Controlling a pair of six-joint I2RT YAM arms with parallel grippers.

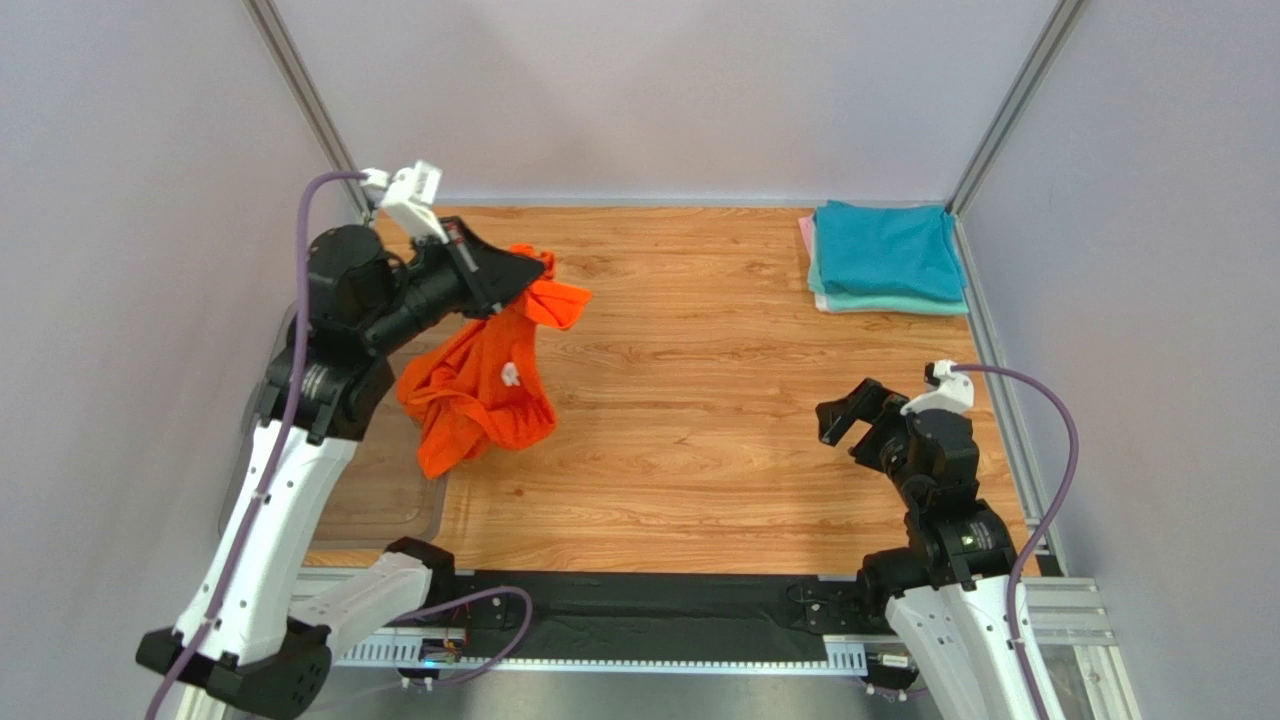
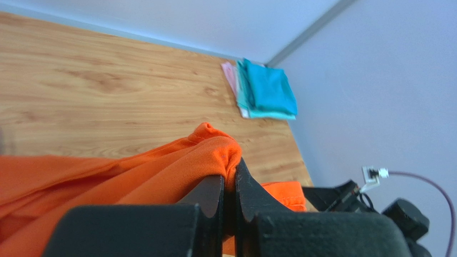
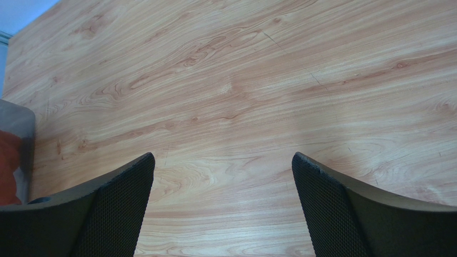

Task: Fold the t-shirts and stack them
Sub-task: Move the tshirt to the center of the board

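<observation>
A bright orange t-shirt (image 1: 478, 384) with a small white label hangs crumpled from my left gripper (image 1: 529, 276) above the table's left side. In the left wrist view the left gripper (image 2: 229, 174) is shut on a fold of the orange t-shirt (image 2: 161, 166). A folded stack sits at the far right corner: teal t-shirt (image 1: 890, 248) on top, mint green (image 1: 887, 305) and pale pink (image 1: 807, 237) edges below; the stack also shows in the left wrist view (image 2: 265, 91). My right gripper (image 1: 851, 422) is open and empty over bare wood on the right, fingers wide apart (image 3: 222, 160).
A clear plastic tub (image 1: 394, 503) lies at the table's near left under the left arm; its corner shows in the right wrist view (image 3: 19, 144). Grey walls enclose the wooden table (image 1: 706, 390) on three sides. A black strip runs along the near edge.
</observation>
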